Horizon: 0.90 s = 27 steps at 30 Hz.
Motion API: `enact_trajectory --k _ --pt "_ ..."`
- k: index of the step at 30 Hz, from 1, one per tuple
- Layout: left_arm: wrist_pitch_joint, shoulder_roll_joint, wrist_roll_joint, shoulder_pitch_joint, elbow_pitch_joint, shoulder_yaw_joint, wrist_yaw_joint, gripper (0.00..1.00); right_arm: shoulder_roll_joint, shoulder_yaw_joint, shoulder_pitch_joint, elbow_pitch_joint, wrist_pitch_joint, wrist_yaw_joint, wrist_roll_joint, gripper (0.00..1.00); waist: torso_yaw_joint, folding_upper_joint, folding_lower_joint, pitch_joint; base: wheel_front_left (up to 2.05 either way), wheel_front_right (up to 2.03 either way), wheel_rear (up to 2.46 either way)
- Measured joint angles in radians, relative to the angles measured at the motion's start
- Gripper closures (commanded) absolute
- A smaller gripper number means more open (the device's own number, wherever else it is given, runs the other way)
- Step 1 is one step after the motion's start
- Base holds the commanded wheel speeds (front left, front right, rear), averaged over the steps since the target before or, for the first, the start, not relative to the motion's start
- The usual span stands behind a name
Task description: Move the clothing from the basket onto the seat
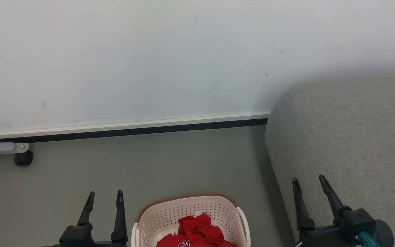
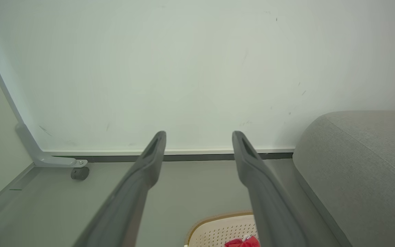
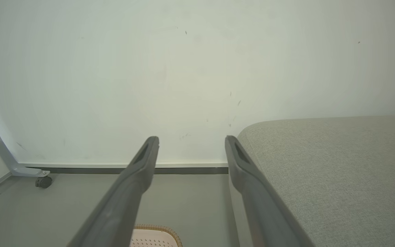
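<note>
My left gripper (image 1: pixel 105 192) and my right gripper (image 1: pixel 308 178) both stand with their two long dark fingers spread wide and nothing between them. The left hangs over the grey-green floor (image 1: pixel 170 161) just left of the cream-white perforated plastic basket with a brown woven-look rim (image 1: pixel 183 197), and the right is in front of the large grey fabric-upholstered seat (image 1: pixel 348 137). The crumpled red clothing with white trim (image 1: pixel 197 228) lies inside the basket, which stands on the floor near the seat's rounded left edge, below the pale wall (image 1: pixel 149 61).
</note>
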Motion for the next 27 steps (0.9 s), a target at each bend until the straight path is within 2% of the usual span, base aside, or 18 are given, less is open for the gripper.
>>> enact_trajectory --k 16,27 --pt "0.0 -0.004 0.005 0.009 -0.005 0.007 -0.008 0.0 0.0 -0.01 0.012 -0.02 0.0 0.001 -0.005 0.0 -0.001 0.0 0.0 0.018 0.0 0.0 0.0" --pt "0.0 0.0 0.038 -0.004 -0.038 -0.008 -0.017 0.0 0.001 -0.03 0.009 -0.062 0.0 0.001 -0.012 0.0 -0.003 0.0 0.0 0.107 0.0 0.0 0.0"
